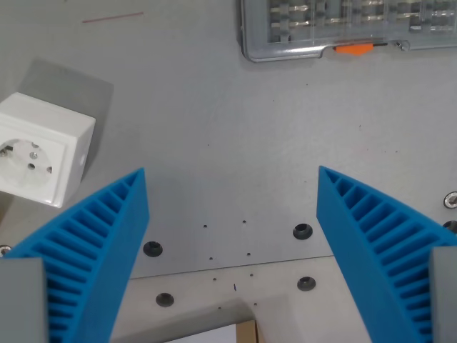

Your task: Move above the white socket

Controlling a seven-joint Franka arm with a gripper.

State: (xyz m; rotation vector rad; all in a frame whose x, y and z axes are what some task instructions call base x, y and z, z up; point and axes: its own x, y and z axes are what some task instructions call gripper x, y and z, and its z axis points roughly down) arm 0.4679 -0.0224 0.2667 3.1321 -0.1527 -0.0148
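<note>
My fingers [232,214] are spread wide over bare surface [235,136] and hold nothing, while the white socket [39,150] sits off to the wrist view's left, so I'd shift that way.

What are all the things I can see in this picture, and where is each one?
socket: one, white, wrist view's left edge, standing on the table.
clear plastic case: one, see-through with an orange latch, top right, cut off by the frame.
table: one, grey, fills the view; small dark holes and screws near the bottom.
red line: one, thin mark on the table, top left.
gripper: one, two blue ribbed fingers, wide open, nothing between them, at the bottom.
</note>
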